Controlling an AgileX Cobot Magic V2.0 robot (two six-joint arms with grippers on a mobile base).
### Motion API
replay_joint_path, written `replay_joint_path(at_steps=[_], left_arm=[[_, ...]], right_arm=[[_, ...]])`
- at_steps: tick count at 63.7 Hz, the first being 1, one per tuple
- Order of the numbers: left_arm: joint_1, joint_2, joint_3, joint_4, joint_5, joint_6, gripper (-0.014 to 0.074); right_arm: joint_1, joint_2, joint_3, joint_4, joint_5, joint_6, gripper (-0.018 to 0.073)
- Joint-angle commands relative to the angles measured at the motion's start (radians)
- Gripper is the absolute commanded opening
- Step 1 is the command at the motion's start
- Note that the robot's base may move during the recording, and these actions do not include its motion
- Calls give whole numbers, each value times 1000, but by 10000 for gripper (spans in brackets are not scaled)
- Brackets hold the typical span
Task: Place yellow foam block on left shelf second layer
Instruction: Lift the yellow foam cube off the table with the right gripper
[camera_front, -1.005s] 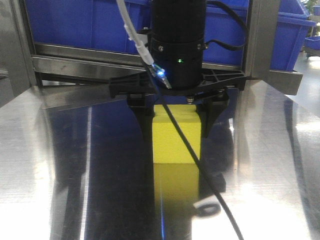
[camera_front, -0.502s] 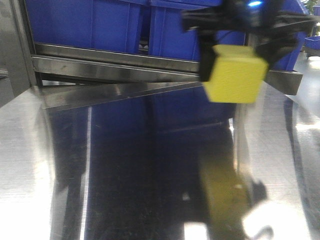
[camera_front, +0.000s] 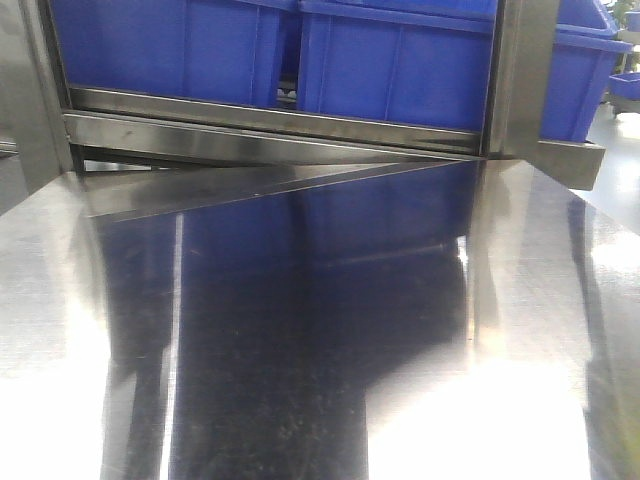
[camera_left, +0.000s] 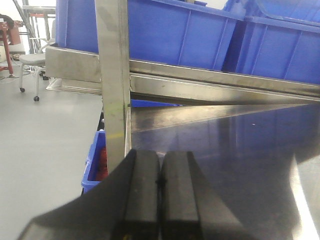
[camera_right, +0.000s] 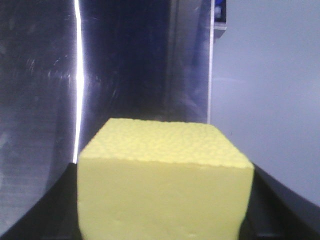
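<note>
The yellow foam block (camera_right: 164, 185) fills the lower half of the right wrist view, held between the black fingers (camera_right: 280, 200) of my right gripper (camera_right: 165, 210), which is shut on it above a shiny metal surface. Neither the block nor the right gripper shows in the front view. My left gripper (camera_left: 160, 190) is shut and empty, its two black pads pressed together, low over the steel table (camera_left: 240, 150) near a shelf upright post (camera_left: 114, 85).
A steel shelf rail (camera_front: 270, 125) carries large blue bins (camera_front: 400, 65) at the back; they also show in the left wrist view (camera_left: 175, 32). A smaller blue bin (camera_left: 96, 167) sits on the floor left of the post. The table's right edge (camera_right: 210, 75) borders grey floor.
The right gripper lifted the yellow block off the table, moved it up and right, then out of the front view.
</note>
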Motion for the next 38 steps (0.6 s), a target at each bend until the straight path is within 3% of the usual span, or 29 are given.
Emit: replay_joint_path(at_steps=[1, 19, 38], left_arm=[[-1, 4, 26, -7, -87, -4, 136], [-1, 4, 26, -7, -87, -4, 136], [-1, 4, 26, -7, -87, -4, 136]], right_arm=[[-15, -137, 48, 12, -95, -49, 328], [-15, -510, 232, 6, -208, -65, 328], [-15, -890, 297, -33, -260, -65, 326]])
